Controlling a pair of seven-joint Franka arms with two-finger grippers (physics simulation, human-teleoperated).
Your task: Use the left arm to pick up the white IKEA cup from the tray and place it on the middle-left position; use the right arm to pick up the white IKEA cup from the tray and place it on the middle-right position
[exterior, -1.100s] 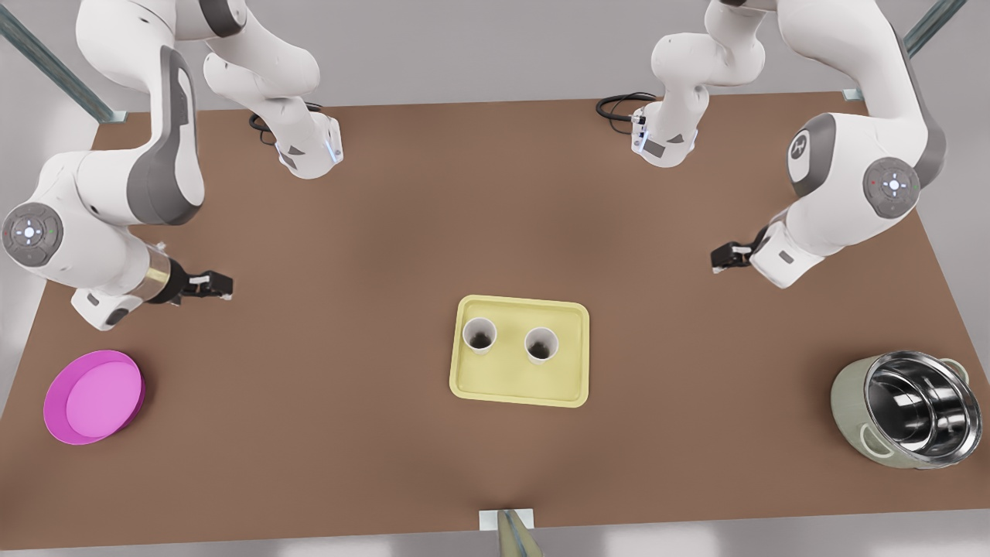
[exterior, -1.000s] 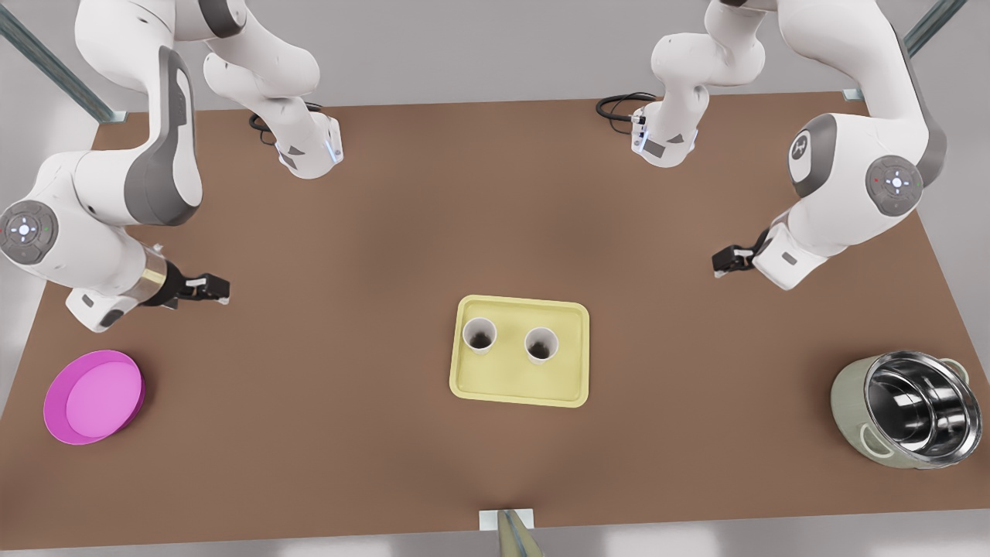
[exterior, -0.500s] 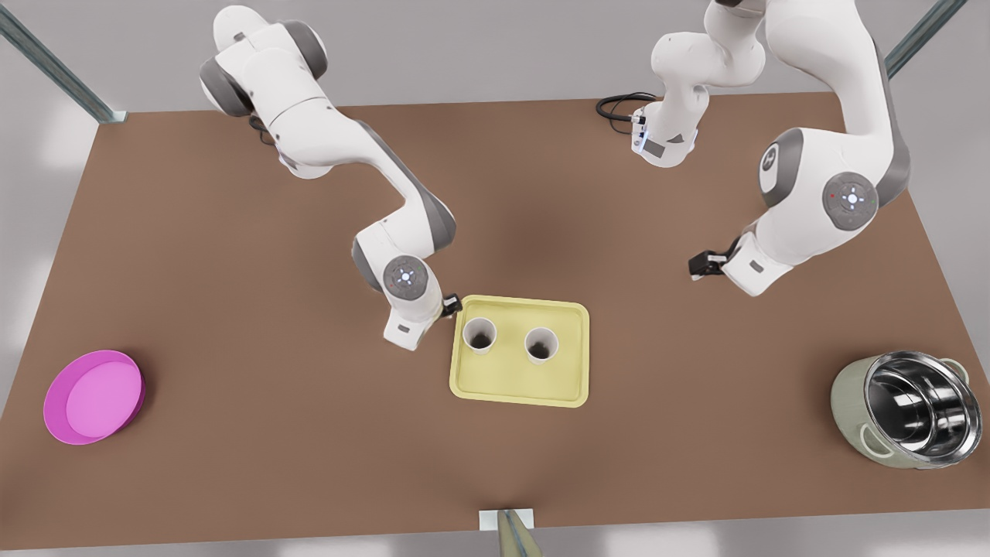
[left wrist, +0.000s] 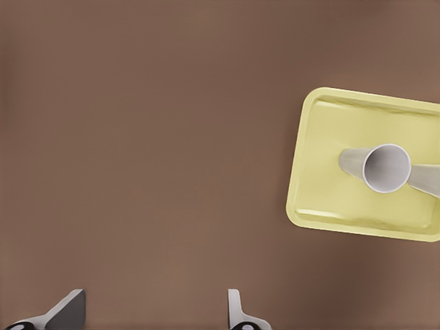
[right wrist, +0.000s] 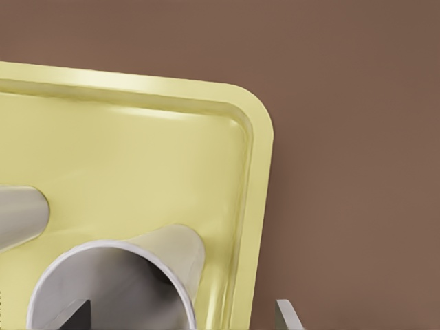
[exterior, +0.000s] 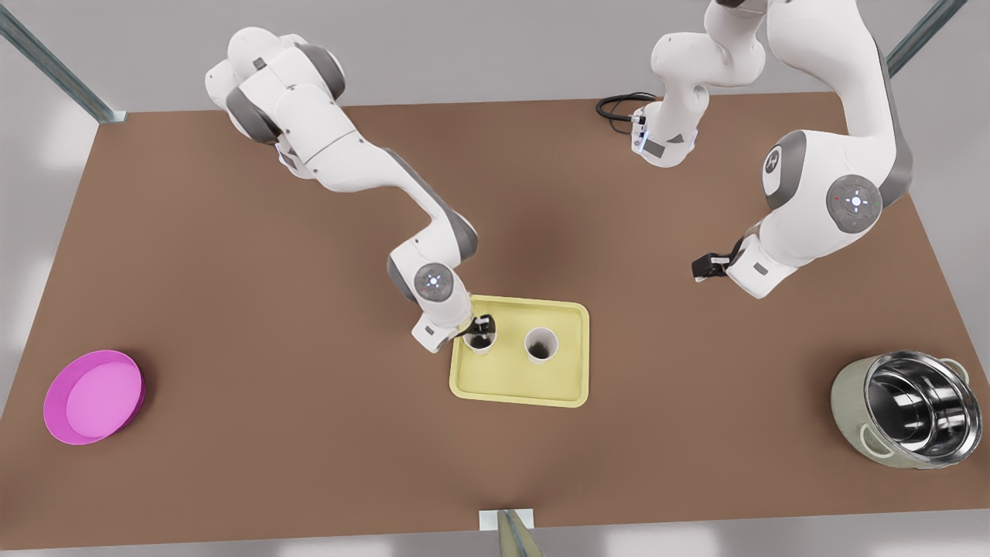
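Observation:
The pale yellow tray [exterior: 517, 383] lies mid-table with two upright white cups. My right gripper [exterior: 476, 326], on the arm at the front view's left, hangs open right over the cup [exterior: 481, 346] nearer that side. In the right wrist view this cup's rim [right wrist: 165, 271] sits by the tray's corner [right wrist: 256, 137]; one fingertip [right wrist: 74, 315] appears within the cup's mouth, the other beyond the tray rim. The second cup [exterior: 541, 344] stands free. My left gripper [exterior: 700, 268] waits open, far at the front view's right; its wrist view shows the tray [left wrist: 323, 172] and a cup [left wrist: 387, 167].
A round pink plate [exterior: 93, 396] rests near the table's edge at the front view's left. A steel pot [exterior: 905, 410] in a grey-green shell stands at the front view's right. A black cable [exterior: 619, 104] lies by one arm base at the back.
My right arm swung from beside the pink plate to the tray and dropped its gripper onto the nearer cup. My left gripper drifted slightly toward the table's middle.

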